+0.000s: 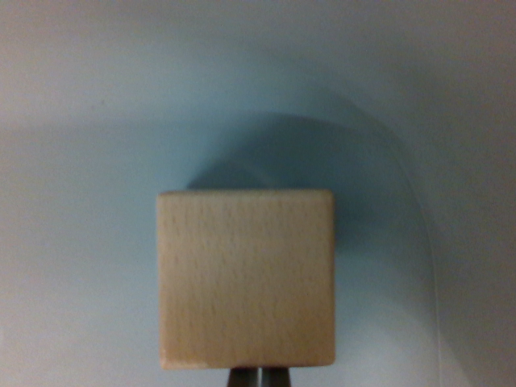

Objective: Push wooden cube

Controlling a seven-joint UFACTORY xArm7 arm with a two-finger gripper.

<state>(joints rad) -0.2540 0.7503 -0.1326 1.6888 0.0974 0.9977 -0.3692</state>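
Observation:
A pale wooden cube (246, 279) fills the lower middle of the wrist view, resting on a light blue-grey surface (81, 201). Its top face looks square and its grain is faintly speckled. At the bottom edge, just below the cube, a small dark piece of my gripper (258, 377) shows, close against the cube's near side. The two fingertips appear pressed together with only a thin pale line between them. Most of the gripper is out of frame.
A dark rounded shadow (322, 161) spreads behind and to the wrist view's right of the cube. A faint curved line (423, 234) runs down the surface on the wrist view's right. Nothing else stands on the surface.

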